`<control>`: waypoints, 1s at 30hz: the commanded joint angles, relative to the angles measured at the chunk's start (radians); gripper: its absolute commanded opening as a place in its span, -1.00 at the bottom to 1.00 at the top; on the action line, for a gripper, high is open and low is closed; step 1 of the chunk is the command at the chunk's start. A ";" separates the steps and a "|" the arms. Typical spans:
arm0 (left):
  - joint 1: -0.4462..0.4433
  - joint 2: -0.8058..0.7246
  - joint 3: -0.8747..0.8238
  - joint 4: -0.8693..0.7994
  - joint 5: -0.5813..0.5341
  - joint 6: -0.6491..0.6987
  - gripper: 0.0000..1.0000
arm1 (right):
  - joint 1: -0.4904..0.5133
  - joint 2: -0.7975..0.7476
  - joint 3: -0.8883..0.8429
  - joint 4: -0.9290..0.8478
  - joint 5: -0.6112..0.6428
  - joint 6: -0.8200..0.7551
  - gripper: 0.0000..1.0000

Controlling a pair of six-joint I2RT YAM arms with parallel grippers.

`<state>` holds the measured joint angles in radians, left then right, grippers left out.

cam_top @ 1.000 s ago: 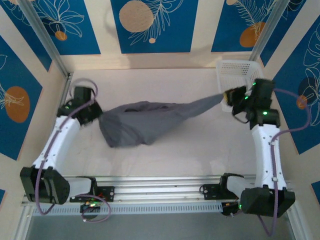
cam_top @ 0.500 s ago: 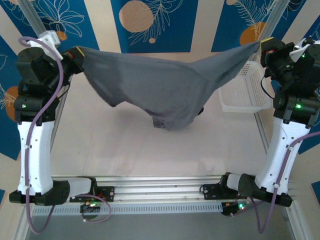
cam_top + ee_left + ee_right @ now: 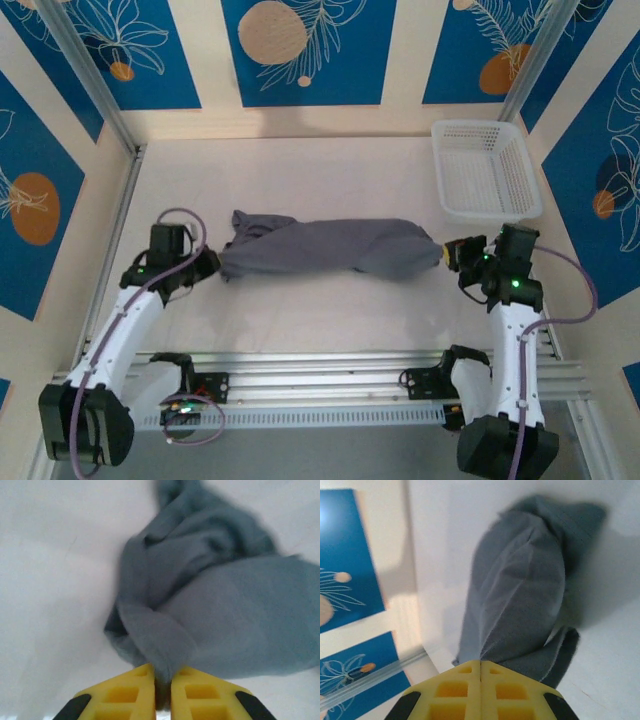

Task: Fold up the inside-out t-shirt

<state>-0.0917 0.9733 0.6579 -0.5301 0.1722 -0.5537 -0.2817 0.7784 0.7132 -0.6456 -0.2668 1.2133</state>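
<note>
The slate-grey t-shirt (image 3: 330,248) lies on the white table as a long, bunched strip running left to right between the two arms. My left gripper (image 3: 212,263) is low at the strip's left end. In the left wrist view its yellow fingers (image 3: 127,692) stand a thin slit apart, with a fold of the t-shirt (image 3: 225,610) pinched in that slit at the left gripper (image 3: 162,672). My right gripper (image 3: 447,254) is at the strip's right end. In the right wrist view the right gripper (image 3: 480,664) is pressed shut on an edge of the t-shirt (image 3: 520,595), which stretches away from it.
A white mesh basket (image 3: 485,127) stands at the back right, beyond the right arm. An aluminium rail (image 3: 320,365) runs along the near edge between the arm bases. Blue-patterned wall panels close in the back and both sides. Bare table lies behind and in front of the shirt.
Half a second ago both arms held the t-shirt high and spread between them. Both have since come down and the shirt now lies on the table in a narrow bunch.
</note>
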 commanded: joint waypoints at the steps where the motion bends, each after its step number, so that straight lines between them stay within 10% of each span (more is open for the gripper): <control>1: 0.009 0.059 0.036 0.117 -0.047 0.011 -0.69 | 0.040 0.010 0.033 0.058 -0.033 -0.005 -1.00; 9: 0.000 0.235 0.149 -0.124 -0.227 0.009 -0.54 | 0.094 0.099 0.155 0.027 0.005 -0.057 -1.00; 14: -0.217 0.170 0.183 -0.426 -0.518 -0.211 -0.65 | 0.124 0.098 0.132 0.046 0.031 -0.039 -1.00; 30: -0.387 0.308 0.027 -0.217 -0.376 -0.433 -0.36 | 0.181 0.140 0.144 0.046 0.052 -0.045 -1.00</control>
<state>-0.4679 1.2629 0.7021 -0.7864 -0.2173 -0.9497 -0.1055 0.9325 0.8452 -0.5880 -0.2253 1.1774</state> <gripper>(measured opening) 0.317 0.059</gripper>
